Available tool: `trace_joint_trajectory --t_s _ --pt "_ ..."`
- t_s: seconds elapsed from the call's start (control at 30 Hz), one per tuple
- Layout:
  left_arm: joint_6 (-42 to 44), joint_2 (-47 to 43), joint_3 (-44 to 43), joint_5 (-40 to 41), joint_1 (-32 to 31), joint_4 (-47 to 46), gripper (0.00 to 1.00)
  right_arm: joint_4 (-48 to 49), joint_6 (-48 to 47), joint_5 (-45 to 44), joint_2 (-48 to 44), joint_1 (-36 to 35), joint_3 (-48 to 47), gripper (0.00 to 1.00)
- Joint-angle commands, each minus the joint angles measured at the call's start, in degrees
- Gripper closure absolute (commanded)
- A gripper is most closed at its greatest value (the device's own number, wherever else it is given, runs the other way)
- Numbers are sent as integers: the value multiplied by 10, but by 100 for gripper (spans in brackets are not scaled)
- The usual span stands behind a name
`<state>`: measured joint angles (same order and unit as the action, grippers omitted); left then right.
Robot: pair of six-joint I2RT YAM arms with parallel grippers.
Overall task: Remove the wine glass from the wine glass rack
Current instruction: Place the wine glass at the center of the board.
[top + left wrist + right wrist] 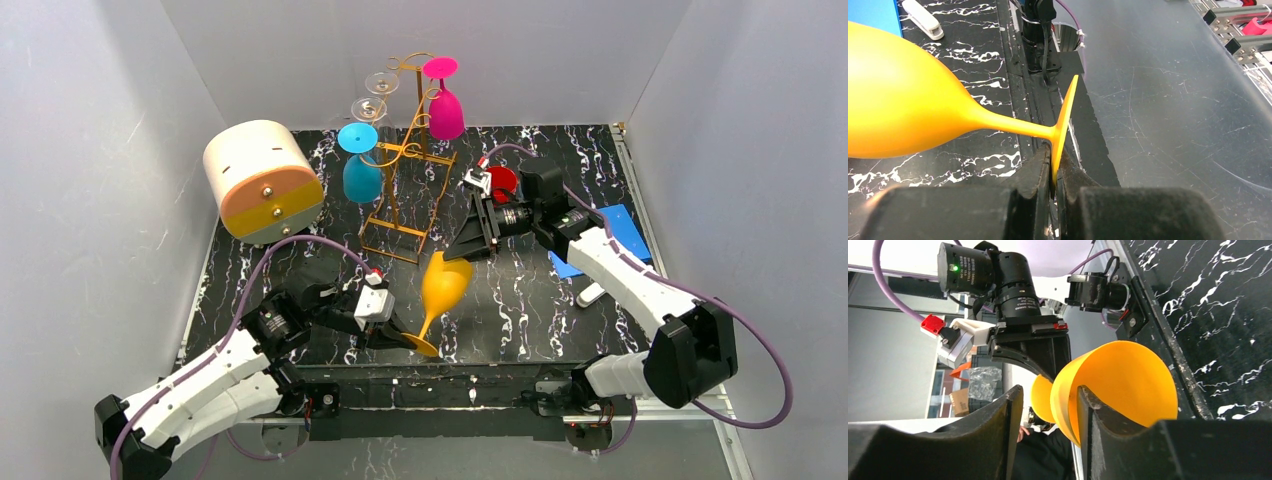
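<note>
Marbled table point(520, 300), wine glass point(447, 280) foot in left claw point(1054, 172)

Tilted yellow wine glass point(445, 281) near rack point(400, 190)

The far left corner of the surface point(520, 310) is crowded: the cream-and-orange box point(262, 180) sits there, with the wine glass rack point(405, 160) near it, carrying a blue glass point(361, 175), a pink glass point(446, 112) and 2 clear glasses point(374, 96). Across the middle toward the near edge, the yellow wine glass point(443, 285) bars the way, foot clamped in the left gripper point(400, 335), rim between the parted jaws of the right gripper point(468, 245). Bare room lies from there toward the right edge, up to a white object by a blue pad point(610, 235).
</note>
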<state>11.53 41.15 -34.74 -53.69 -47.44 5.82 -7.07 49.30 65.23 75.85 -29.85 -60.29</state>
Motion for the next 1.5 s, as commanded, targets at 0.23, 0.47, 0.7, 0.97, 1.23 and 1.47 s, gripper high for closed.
trace_joint_trajectory --t_s 0.23,0.47,0.7,0.97,1.23,1.47 --pt "16 -7 -19 12 1 32 100 -1 1 78 13 -1 -33 70" --pt "12 0 -25 9 1 32 100 -22 1 71 22 -1 -38 63" --pt "16 3 -26 10 0 34 100 -28 -2 72 28 -1 -40 72" --pt "10 -2 -33 13 0 29 100 -25 4 84 34 -2 -44 73" --pt "10 7 -30 10 0 29 100 -21 4 102 33 -1 -48 68" --pt "15 6 -32 20 1 29 100 -13 6 117 28 -2 -39 73"
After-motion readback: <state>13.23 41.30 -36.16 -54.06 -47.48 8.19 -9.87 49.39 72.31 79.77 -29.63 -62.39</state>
